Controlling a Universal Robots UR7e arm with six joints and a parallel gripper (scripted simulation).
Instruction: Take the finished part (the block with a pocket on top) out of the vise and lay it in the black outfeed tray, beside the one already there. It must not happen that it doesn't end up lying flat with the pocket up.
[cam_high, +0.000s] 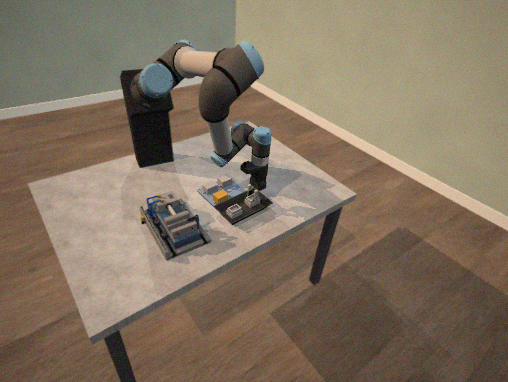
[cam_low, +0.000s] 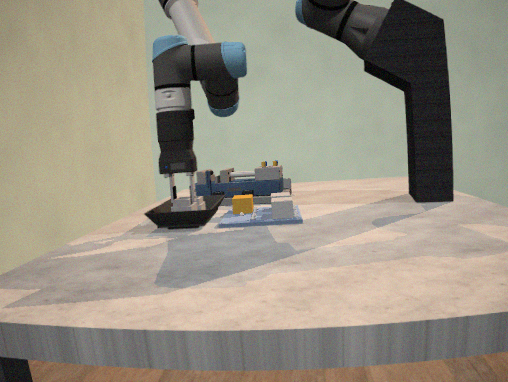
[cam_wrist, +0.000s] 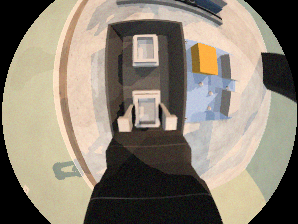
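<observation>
My gripper (cam_high: 253, 196) (cam_low: 183, 199) (cam_wrist: 146, 110) is shut on the finished part (cam_high: 252, 200) (cam_wrist: 147, 108), a light grey block with a pocket on top. It holds the part low inside the black outfeed tray (cam_high: 261, 206) (cam_low: 165, 219) (cam_wrist: 174, 43), at its near end in the wrist view. A second pocketed block (cam_high: 234, 210) (cam_wrist: 145, 50) lies in the same tray, apart from the held one. The blue vise (cam_high: 174, 224) (cam_low: 242, 184) stands to the left on the table; its jaws hold no block that I can see.
A blue mat (cam_high: 238, 186) (cam_low: 265, 217) (cam_wrist: 202, 99) beside the tray carries an orange block (cam_high: 220, 196) (cam_low: 242, 204) (cam_wrist: 204, 59) and grey blocks (cam_high: 224, 180) (cam_low: 282, 208). The black arm pedestal (cam_high: 150, 130) (cam_low: 425, 125) stands at the table's back.
</observation>
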